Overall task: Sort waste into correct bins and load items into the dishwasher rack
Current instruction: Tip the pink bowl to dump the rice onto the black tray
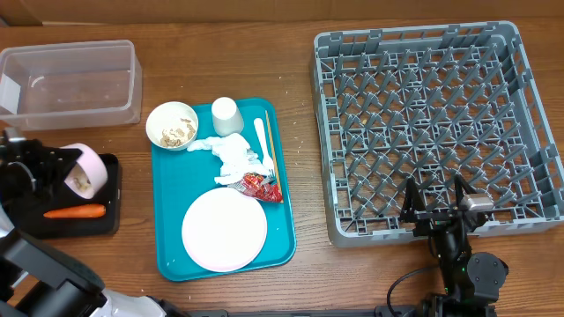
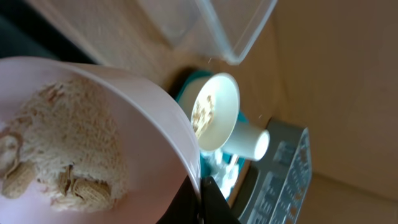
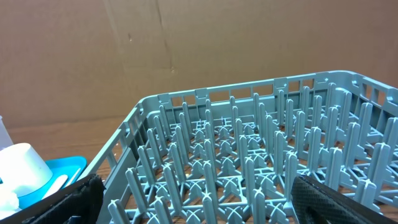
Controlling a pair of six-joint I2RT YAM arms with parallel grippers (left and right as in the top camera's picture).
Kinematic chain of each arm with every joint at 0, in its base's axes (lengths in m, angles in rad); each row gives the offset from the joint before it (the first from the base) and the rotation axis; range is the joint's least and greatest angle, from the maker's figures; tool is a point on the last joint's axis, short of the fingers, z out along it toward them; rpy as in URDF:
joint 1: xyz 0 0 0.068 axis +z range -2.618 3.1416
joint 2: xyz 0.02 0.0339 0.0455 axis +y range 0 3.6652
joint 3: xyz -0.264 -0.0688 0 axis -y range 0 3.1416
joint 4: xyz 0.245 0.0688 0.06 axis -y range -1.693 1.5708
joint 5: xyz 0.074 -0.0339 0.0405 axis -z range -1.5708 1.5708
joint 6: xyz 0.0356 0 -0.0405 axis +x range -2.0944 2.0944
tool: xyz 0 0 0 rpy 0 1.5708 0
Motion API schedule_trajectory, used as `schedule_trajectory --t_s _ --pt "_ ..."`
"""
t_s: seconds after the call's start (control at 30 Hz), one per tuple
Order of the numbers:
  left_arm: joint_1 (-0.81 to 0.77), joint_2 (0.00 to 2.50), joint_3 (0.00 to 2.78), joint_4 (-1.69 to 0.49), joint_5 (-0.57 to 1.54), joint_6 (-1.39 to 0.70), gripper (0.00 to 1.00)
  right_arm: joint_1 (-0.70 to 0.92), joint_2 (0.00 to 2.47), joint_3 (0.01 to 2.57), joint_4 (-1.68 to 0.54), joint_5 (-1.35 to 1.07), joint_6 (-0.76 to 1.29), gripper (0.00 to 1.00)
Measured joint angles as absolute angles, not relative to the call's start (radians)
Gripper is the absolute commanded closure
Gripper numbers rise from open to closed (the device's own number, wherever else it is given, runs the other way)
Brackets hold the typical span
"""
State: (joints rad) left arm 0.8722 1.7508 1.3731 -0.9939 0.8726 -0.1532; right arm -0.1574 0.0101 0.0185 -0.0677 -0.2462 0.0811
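Presently the small pink bowl [image 1: 88,169] is at the left edge of the overhead frame, tipped on its side over the upper part of the black tray [image 1: 106,224]. The left jaws are closed tight on its rim. Beige food scraps [image 2: 68,155] cling inside it. An orange carrot [image 1: 75,211] lies on the black tray just below the bowl.

The clear tub [image 1: 70,88] stands in the upper left. At centre, the teal tray [image 1: 172,176] carries a white bowl [image 1: 172,125] with more scraps, a white cup [image 1: 226,115], crumpled tissue [image 1: 236,157], a fork [image 1: 261,141], a chopstick [image 1: 270,145], a red wrapper [image 1: 260,186] and a pale plate [image 1: 224,229].

The grey rack [image 1: 366,231] fills the right side of the tabletop. At lower right, just beside its near wall, the right jaws stand wide apart, gripping nothing.
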Motion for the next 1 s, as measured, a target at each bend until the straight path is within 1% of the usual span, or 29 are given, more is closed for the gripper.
schedule_trajectory --t_s 0.27,0.47,0.8,1.0 --pt "0.974 1.751 1.363 -0.919 0.961 -0.157 0.96 -0.157 0.01 0.019 -0.067 -0.247 0.081 0.0" --pt "0.995 1.755 1.361 -0.873 1.0 -0.157 0.96 -0.157 0.01 0.019 -0.068 -0.247 0.081 0.0" --pt "0.995 1.914 1.361 -0.754 1.274 -0.158 0.96 -0.157 0.01 0.019 -0.068 -0.247 0.081 0.0" --pt "1.008 1.951 1.36 -0.751 1.395 -0.157 0.96 -0.157 0.01 0.019 -0.068 -0.247 0.081 0.0"
